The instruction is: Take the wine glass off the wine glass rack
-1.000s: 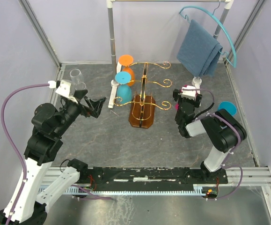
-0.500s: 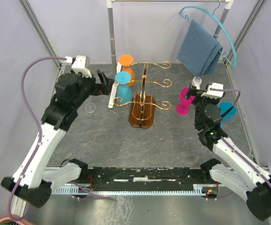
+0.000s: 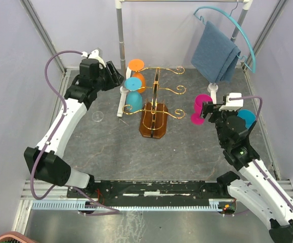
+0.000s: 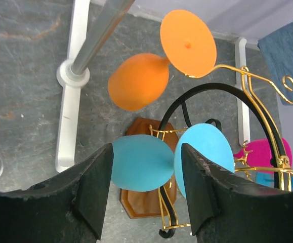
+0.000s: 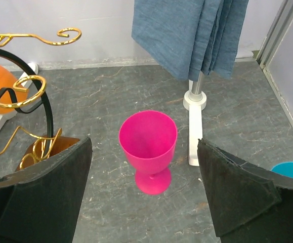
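Top view: the wine glass rack (image 3: 156,104) stands mid-frame, its blue wine glass (image 3: 133,98) at 9 o'clock and the left pincer (image 3: 117,76) at 10.
Left wrist: the jaws are part-open and empty, framing that glass. Closing off-centre could snag the wire or knock the orange glass (image 4: 138,81).
Right wrist: the right pincer (image 5: 143,147) is spread wide and empty, with the pink glass (image 5: 149,139) ahead.

You see a wine glass rack (image 3: 157,93) of shiny gold metal wire on a glossy brown wooden base (image 3: 154,129). The orange wine glass (image 4: 138,81) and pink cup (image 5: 148,137) look like smooth matt plastic. The blue towel (image 5: 189,30) is soft woven cloth.
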Robot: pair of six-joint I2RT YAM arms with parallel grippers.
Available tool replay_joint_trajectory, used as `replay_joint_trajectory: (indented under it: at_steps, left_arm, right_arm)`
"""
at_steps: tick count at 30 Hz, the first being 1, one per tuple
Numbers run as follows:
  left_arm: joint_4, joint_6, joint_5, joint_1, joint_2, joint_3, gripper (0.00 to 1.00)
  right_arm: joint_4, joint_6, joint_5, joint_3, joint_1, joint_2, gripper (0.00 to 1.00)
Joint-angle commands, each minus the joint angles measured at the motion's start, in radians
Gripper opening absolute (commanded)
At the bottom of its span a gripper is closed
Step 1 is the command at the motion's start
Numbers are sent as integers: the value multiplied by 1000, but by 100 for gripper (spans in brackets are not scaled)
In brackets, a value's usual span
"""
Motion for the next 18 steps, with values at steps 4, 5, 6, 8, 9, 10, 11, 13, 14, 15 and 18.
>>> replay_joint_trajectory:
  at_steps: [4,5,6,8,9,10,11,13,14,15,18]
  left_arm:
    - [116,-163,218,33,34,-7,62]
    - [140,-179,238,37,29,-18,62]
    - [155,-192,250,39,27,-24,62]
    - [175,-206,273,41,23,-26,61]
    - [188,-210,285,44,21,-30,58]
    - [198,-216,297,46,16,-35,55]
    - [208,-222,307,47,15,-39,53]
    - [211,-227,331,50,21,-39,50]
    - [210,-229,341,50,25,-39,48]
    - [210,-230,351,50,29,-42,46]
    - [228,-241,366,51,30,-58,39]
  right_arm:
    - [-38,7,-12,39,5,-35,92]
    - [-36,8,-12,39,4,-34,92]
    - [-38,9,-13,39,5,-34,92]
    - [-38,10,-14,39,5,-34,92]
    - [-37,9,-11,39,5,-36,91]
    - [-37,10,-10,39,5,-37,92]
    - [-37,9,-8,39,5,-38,92]
    - [-36,7,-1,38,4,-43,92]
    - [-36,5,0,39,5,-45,92]
    - [-35,6,4,38,6,-47,92]
    - [-38,9,13,40,5,-50,92]
